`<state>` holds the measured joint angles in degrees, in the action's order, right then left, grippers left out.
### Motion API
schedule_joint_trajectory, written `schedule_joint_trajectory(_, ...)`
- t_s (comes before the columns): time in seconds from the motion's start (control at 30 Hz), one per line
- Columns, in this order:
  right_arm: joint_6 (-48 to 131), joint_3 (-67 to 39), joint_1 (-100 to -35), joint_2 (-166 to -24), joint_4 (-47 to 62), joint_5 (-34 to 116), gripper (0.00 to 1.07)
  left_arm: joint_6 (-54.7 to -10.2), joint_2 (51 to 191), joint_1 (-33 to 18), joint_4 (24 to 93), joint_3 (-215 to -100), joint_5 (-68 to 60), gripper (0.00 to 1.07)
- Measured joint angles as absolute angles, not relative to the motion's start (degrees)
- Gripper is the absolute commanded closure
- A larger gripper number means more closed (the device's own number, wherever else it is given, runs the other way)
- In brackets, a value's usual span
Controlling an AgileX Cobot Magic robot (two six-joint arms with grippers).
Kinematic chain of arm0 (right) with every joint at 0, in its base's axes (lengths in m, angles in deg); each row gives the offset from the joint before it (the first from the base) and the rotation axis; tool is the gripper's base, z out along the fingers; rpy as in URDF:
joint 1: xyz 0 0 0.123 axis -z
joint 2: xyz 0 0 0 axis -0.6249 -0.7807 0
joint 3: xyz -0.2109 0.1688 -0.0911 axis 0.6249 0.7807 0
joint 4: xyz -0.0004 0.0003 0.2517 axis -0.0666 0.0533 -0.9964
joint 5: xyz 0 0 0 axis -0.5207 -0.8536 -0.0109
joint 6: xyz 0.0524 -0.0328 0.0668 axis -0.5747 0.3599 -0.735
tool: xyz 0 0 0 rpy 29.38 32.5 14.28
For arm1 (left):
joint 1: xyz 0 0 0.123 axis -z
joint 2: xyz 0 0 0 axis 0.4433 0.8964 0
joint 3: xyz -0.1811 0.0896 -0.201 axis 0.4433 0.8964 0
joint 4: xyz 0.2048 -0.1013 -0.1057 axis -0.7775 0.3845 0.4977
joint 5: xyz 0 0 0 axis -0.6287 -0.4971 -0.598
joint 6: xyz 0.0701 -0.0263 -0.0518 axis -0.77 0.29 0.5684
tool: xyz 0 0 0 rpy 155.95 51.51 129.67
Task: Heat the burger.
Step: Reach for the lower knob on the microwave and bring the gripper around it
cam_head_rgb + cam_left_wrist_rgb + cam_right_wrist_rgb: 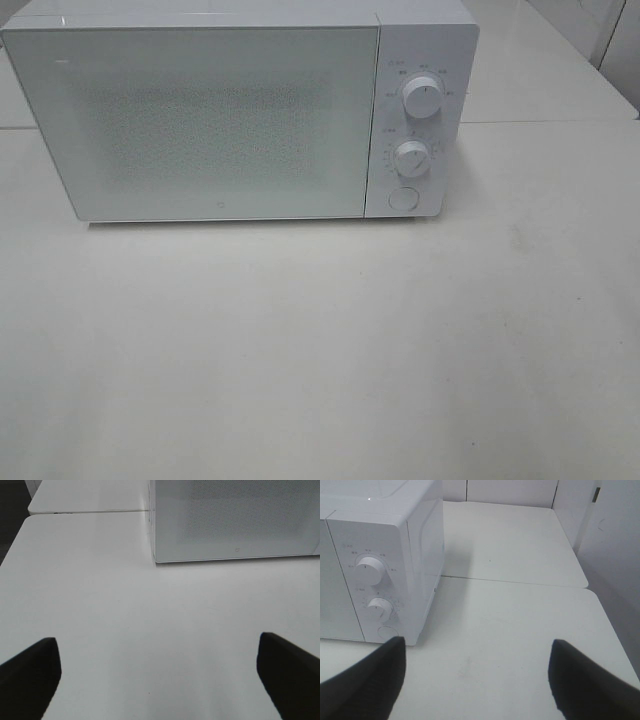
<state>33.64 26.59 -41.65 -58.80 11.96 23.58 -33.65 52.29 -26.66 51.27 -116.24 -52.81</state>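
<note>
The burger is out of view in every frame. A white microwave [200, 110] stands at the back of the table with its door shut; its front also shows at the upper right of the left wrist view [235, 520], and its control side shows in the right wrist view [385, 565]. Neither arm appears in the exterior high view. My left gripper [157, 680] hovers open over bare table in front of the microwave's left corner, nothing between its dark fingers [30, 675]. My right gripper [477, 680] stands open with nothing in it, to the right of the control panel.
The control panel carries two round knobs [424, 96] [411, 157] and a round button [402, 198]. A white table [320, 350] stretches in front. A second table [510, 540] adjoins behind, and a white wall panel [615, 555] stands at the right.
</note>
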Motion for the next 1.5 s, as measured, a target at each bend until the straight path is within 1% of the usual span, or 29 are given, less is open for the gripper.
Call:
schedule_joint_trajectory(0.07,33.6,26.6,-41.7,-59.9,12.0,25.0,0.31,-33.6,52.3,-26.7,51.3,-116.2,-52.8,0.07)
schedule_joint_trajectory(0.13,33.1,26.6,-41.7,-64.1,12.0,29.2,0.31,-33.6,52.3,-26.7,51.3,-116.2,-52.8,0.07)
schedule_joint_trajectory(0.23,31.9,26.6,-41.7,-66.6,12.0,32.2,0.31,-33.6,52.3,-26.7,51.3,-116.2,-52.8,0.07)
schedule_joint_trajectory(0.27,30.7,26.6,-41.7,-69.5,12.0,35.7,0.31,-33.6,52.3,-26.7,51.3,-116.2,-52.8,0.07)
schedule_joint_trajectory(0.33,30.4,26.6,-41.7,-70.7,12.0,37.4,0.31,-33.6,52.3,-26.7,51.3,-116.2,-52.8,0.07)
schedule_joint_trajectory(0.4,30.1,26.6,-41.7,-75.3,12.0,42.0,0.31,-33.6,52.3,-26.7,51.3,-116.2,-52.8,0.07)
schedule_joint_trajectory(0.7,30.0,26.6,-41.7,-86.5,12.0,53.1,0.32,-33.6,52.3,-26.7,51.3,-116.2,-52.8,0.07)
schedule_joint_trajectory(0.77,30.0,27.8,-41.7,-90.5,12.0,60.6,0.32,-33.6,52.3,-26.7,51.3,-116.2,-52.8,0.07)
schedule_joint_trajectory(0.8,30.0,27.8,-41.7,-90.5,12.0,60.6,0.32,-33.6,52.3,-26.7,51.3,-116.2,-52.8,0.07)
schedule_joint_trajectory(0.83,30.2,29.5,-41.7,-92.9,11.7,66.8,0.32,-33.6,52.3,-26.7,51.3,-116.2,-52.8,0.07)
schedule_joint_trajectory(0.87,30.8,31.1,-41.7,-95.2,11.1,73.4,0.32,-33.6,52.3,-26.7,51.3,-116.2,-52.8,0.07)
schedule_joint_trajectory(0.93,31.3,31.7,-41.7,-96.4,10.6,75.7,0.32,-33.6,52.3,-26.7,51.3,-116.2,-52.8,0.07)
schedule_joint_trajectory(0.97,32.7,33.3,-41.7,-98.9,8.6,81.0,0.32,-33.6,52.3,-26.7,51.3,-116.2,-52.8,0.07)
schedule_joint_trajectory(1.03,33.6,33.9,-41.7,-99.9,7.3,82.8,0.32,-33.6,52.3,-26.7,51.3,-116.2,-52.8,0.07)
schedule_joint_trajectory(1.07,35.6,35.1,-41.7,-102.3,4.6,86.0,0.32,-33.6,52.3,-26.7,51.3,-116.2,-52.8,0.07)
schedule_joint_trajectory(1.17,36.7,35.5,-41.7,-103.4,3.4,87.2,0.32,-33.6,52.3,-26.7,51.3,-116.2,-52.8,0.07)
schedule_joint_trajectory(1.2,38.6,36.4,-41.7,-106.1,0.8,89.5,0.32,-33.6,52.3,-26.7,51.3,-116.2,-52.8,0.07)
schedule_joint_trajectory(1.23,40.6,37.5,-43.2,-108.8,-2.8,92.7,0.32,-33.6,52.3,-26.7,51.3,-116.2,-52.8,0.07)
schedule_joint_trajectory(1.27,40.6,37.5,-43.2,-108.8,-2.8,92.7,0.32,-33.6,52.3,-26.7,51.3,-116.2,-52.8,0.07)
schedule_joint_trajectory(1.3,41.6,38.0,-44.6,-109.8,-4.7,94.7,0.32,-33.6,52.3,-26.7,51.3,-116.2,-52.8,0.07)
schedule_joint_trajectory(1.33,43.2,39.1,-47.9,-112.3,-7.8,99.3,0.32,-33.6,52.3,-26.7,51.3,-116.2,-52.8,0.07)
schedule_joint_trajectory(1.37,43.2,39.1,-47.9,-112.3,-7.8,99.3,0.32,-33.6,52.3,-26.7,51.3,-116.2,-52.8,0.07)
schedule_joint_trajectory(1.4,44.0,39.5,-49.8,-113.6,-9.6,101.6,0.32,-33.6,52.3,-26.7,51.3,-116.2,-52.8,0.07)
schedule_joint_trajectory(1.43,44.9,39.8,-53.5,-116.0,-12.9,104.5,0.32,-33.6,52.3,-26.7,51.3,-116.2,-52.8,0.07)
schedule_joint_trajectory(1.47,44.9,39.8,-53.5,-116.0,-12.9,104.5,0.32,-33.6,52.3,-26.7,51.3,-116.2,-52.8,0.07)
schedule_joint_trajectory(1.5,45.3,39.8,-55.5,-117.2,-14.8,105.6,0.32,-33.6,52.3,-26.7,51.3,-116.2,-52.8,0.07)
